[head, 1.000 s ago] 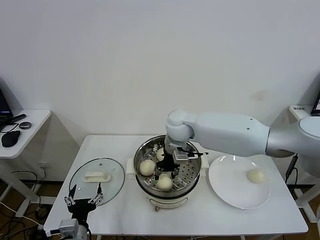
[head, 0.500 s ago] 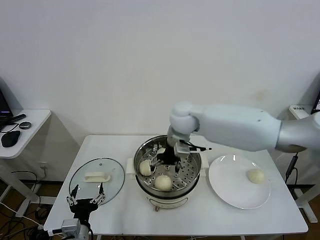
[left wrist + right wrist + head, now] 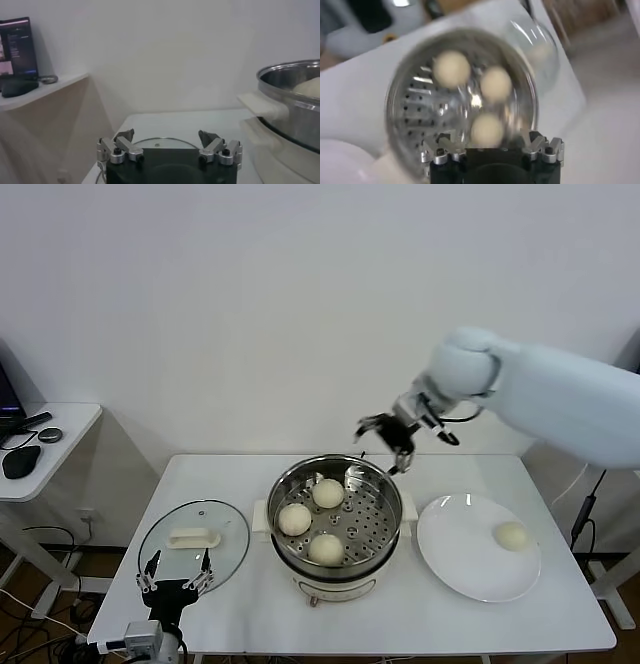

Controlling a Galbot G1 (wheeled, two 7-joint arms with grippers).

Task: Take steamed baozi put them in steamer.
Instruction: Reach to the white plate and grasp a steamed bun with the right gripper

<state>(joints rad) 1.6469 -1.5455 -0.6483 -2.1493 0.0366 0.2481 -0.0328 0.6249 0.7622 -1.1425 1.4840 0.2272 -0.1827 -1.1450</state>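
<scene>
The shiny steel steamer (image 3: 372, 482) stands mid-table on its white base. Three cream-white baozi lie on its perforated tray: one at the back (image 3: 328, 493), one on the left (image 3: 294, 518), one at the front (image 3: 325, 548). They also show in the right wrist view (image 3: 451, 69). A fourth baozi (image 3: 512, 535) lies on the white plate (image 3: 460, 559) at the right. My right gripper (image 3: 384, 441) is open and empty, raised above the steamer's back right rim. My left gripper (image 3: 176, 575) is open and empty, low at the table's front left, by the glass lid (image 3: 230, 529).
The glass lid with a white handle (image 3: 193, 537) lies flat left of the steamer; it shows in the left wrist view (image 3: 160, 144). A side table (image 3: 60, 429) with a mouse and devices stands far left. A white wall is behind.
My right gripper has let go of a baozi in the steamer, lifted out and moved up and to the right. The steamer now shows three baozi uncovered. The left arm has barely moved.
</scene>
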